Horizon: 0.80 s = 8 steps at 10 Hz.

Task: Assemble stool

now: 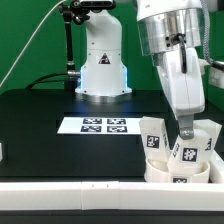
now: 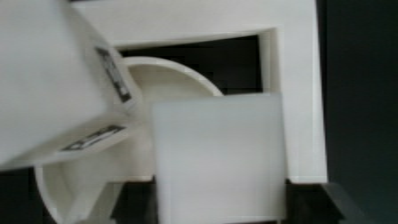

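Observation:
The round white seat lies at the exterior view's lower right, next to the front rail. Three blocky tagged legs stand on it: one on the left, one in front and one on the right. My gripper reaches straight down among them. In the wrist view my gripper is shut on a white leg, which fills the gap between the dark fingers. The seat's curved rim and another tagged leg show beside it.
The marker board lies flat in the middle of the black table. The long white rail runs along the front edge and shows in the wrist view. The arm's white base stands at the back.

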Available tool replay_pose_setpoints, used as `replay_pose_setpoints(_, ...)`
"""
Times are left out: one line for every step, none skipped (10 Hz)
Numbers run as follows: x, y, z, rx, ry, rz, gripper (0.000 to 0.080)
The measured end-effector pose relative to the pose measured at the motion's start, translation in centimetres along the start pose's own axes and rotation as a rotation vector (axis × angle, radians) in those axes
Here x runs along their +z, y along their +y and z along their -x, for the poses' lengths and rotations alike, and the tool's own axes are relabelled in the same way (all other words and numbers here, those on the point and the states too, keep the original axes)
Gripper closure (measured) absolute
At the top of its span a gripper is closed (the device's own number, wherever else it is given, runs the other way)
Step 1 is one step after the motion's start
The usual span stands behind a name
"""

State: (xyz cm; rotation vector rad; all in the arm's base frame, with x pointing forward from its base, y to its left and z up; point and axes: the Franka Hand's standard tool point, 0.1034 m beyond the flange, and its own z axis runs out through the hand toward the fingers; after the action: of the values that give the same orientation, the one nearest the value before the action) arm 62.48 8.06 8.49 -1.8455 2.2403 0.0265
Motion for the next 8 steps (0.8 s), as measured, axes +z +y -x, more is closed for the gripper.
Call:
replay_pose_setpoints(0.0,-0.1,0.2,0.042,-0.003,-0.028,0.0465)
replay_pose_setpoints(0.1,-0.1,0.4,0.121,-0.010,-0.029,0.0465)
replay_pose_setpoints(0.1,-0.1,0.4,0.152,-0.011,-0.028,0.0391)
replay_pose_setpoints(0.0,0.0,0.4,0.125,-0.010,-0.015,0.0391)
replay_pose_setpoints(-0.6,-0.4,0.8,0.037,-0.021,0.041,0.0212)
replay_pose_setpoints(-1.5,-1.3,1.5,-0.033,-0.030,0.055,0.0212)
replay_pose_setpoints(-2.3,-1.7,2.3,-0.096,-0.042,0.064,0.0162)
replay_pose_setpoints(-2.7,-1.6,2.7,-0.129,-0.051,0.074,0.0153)
